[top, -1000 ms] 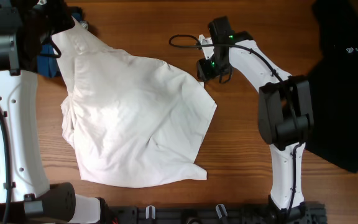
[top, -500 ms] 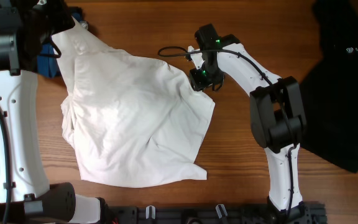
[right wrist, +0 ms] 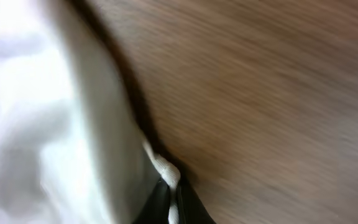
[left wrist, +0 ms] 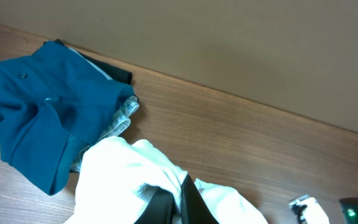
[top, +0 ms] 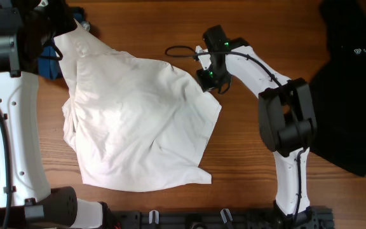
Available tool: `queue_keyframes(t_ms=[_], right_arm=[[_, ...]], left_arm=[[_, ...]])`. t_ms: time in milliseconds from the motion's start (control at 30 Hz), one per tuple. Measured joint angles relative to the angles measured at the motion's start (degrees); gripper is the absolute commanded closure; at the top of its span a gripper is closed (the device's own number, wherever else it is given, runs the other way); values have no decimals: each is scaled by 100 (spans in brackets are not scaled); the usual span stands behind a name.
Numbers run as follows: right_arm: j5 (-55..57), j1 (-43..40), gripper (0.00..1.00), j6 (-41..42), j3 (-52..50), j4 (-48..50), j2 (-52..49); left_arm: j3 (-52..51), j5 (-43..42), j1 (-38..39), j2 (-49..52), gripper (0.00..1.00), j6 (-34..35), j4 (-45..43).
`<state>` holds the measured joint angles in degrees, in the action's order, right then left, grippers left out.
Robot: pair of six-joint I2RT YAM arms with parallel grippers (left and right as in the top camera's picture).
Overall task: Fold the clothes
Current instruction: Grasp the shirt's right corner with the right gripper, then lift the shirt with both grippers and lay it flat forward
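The white T-shirt (top: 135,121) lies crumpled and spread on the wooden table, print hidden. My left gripper (top: 65,27) at the far left is shut on its upper left corner; the left wrist view shows black fingers (left wrist: 178,202) pinching white cloth (left wrist: 123,171). My right gripper (top: 207,79) sits at the shirt's upper right edge and is shut on the hem; the right wrist view shows the fingers (right wrist: 173,202) clamped on a thin white fold (right wrist: 163,167).
A black garment with a small light logo (top: 351,83) lies at the far right. Blue and grey garments (left wrist: 42,118) lie at the far left behind my left gripper, also in the overhead view (top: 49,60). Bare wood (top: 246,159) lies between shirt and black garment.
My right gripper moved left to the shirt's upper right edge and closed on the hem, then shifted slightly back right with it. The left arm has not moved.
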<state>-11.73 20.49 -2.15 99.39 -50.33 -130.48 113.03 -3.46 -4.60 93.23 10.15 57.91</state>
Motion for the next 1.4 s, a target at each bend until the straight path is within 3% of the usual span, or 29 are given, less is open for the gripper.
queue_keyframes(t_ms=[233, 467, 633, 1067, 1267, 1400], right_arm=[[-46, -1843, 96, -205, 1517, -756, 632], [-96, -2481, 96, -420, 1945, -1008, 1707], [-114, -3348, 96, -483, 2396, -1014, 3182], [-22, -3569, 96, -516, 2492, -1285, 6153], [505, -3571, 96, -455, 2538, -1589, 6585], [841, -3569, 96, -341, 2538, -1987, 6264]], left_arm=[[0, 267, 0, 33, 96, -2, -4], [0, 273, 4, -15, 96, -2, -686], [-2, 52, 13, -1047, 96, 15, -1172], [83, -802, 17, -4201, 96, 199, -1384], [382, -487, 17, -4238, 96, -20, -1292], [420, -94, 17, -3512, 96, -177, -1167]])
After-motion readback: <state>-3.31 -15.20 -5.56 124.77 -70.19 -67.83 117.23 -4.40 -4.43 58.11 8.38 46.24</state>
